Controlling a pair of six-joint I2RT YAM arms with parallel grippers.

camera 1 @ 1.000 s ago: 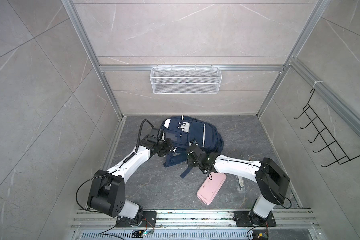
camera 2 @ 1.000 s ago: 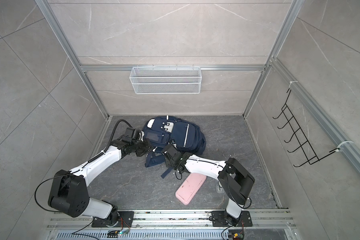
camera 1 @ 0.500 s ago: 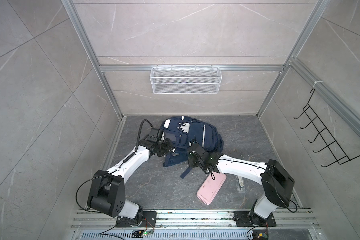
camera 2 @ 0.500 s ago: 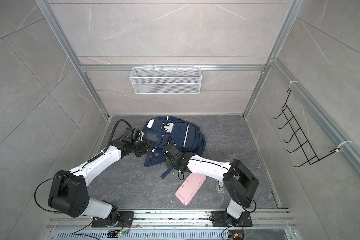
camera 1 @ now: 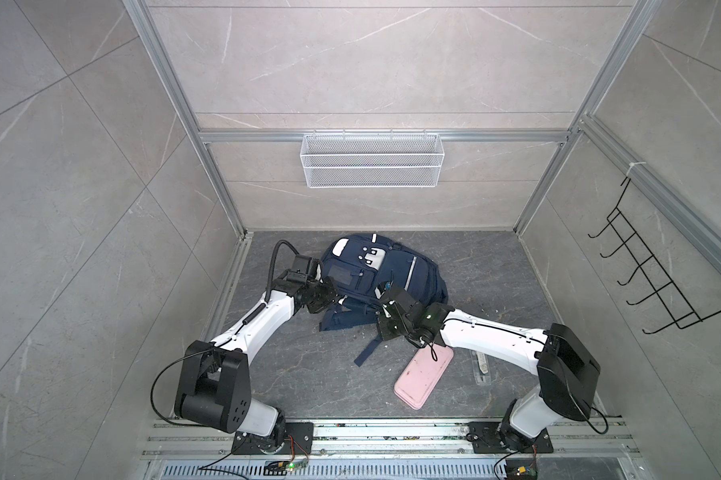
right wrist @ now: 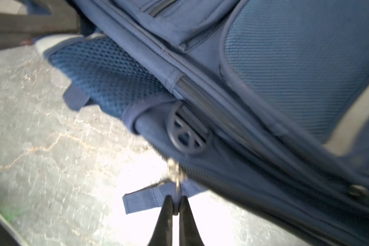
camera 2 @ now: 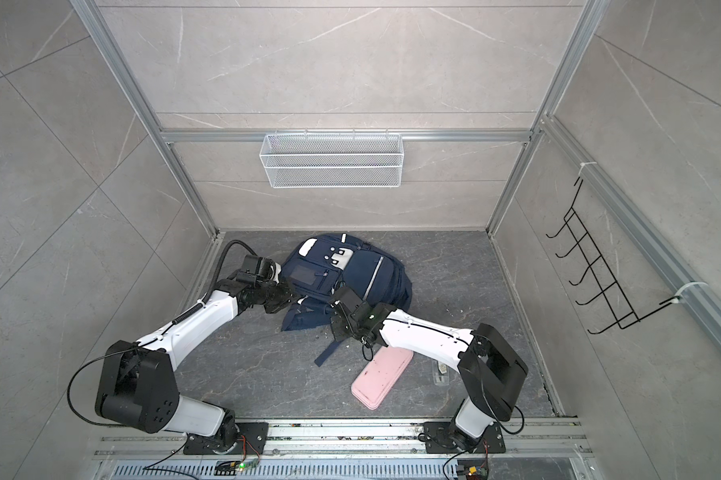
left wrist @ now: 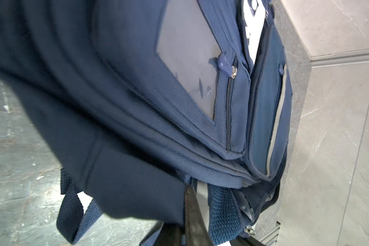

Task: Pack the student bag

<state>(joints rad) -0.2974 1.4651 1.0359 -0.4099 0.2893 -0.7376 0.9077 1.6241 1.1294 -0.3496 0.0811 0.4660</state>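
The student bag point(camera 1: 392, 278) point(camera 2: 363, 274), navy with white patches and a silver stripe, lies on the dark floor near the back wall. My left gripper point(camera 1: 334, 297) point(left wrist: 191, 213) is shut on the bag's padded near-left edge; the fabric covers one finger. My right gripper point(camera 1: 383, 330) point(right wrist: 176, 204) is shut on a metal zipper pull point(right wrist: 175, 172) at the bag's near edge, next to a round strap buckle point(right wrist: 188, 130). A loose navy strap point(camera 1: 367, 353) trails toward the front.
A pink oblong case point(camera 1: 424, 382) point(camera 2: 381, 382) lies on the floor in front of the bag, under my right forearm. A clear ruler point(camera 1: 480, 365) lies to its right. A white wire basket point(camera 1: 371, 160) hangs on the back wall, a black hook rack point(camera 1: 658, 282) on the right wall.
My right arm's elbow has swung slightly to the right while its gripper stays at the bag's near edge. The left arm has moved a little and the bag has turned slightly.
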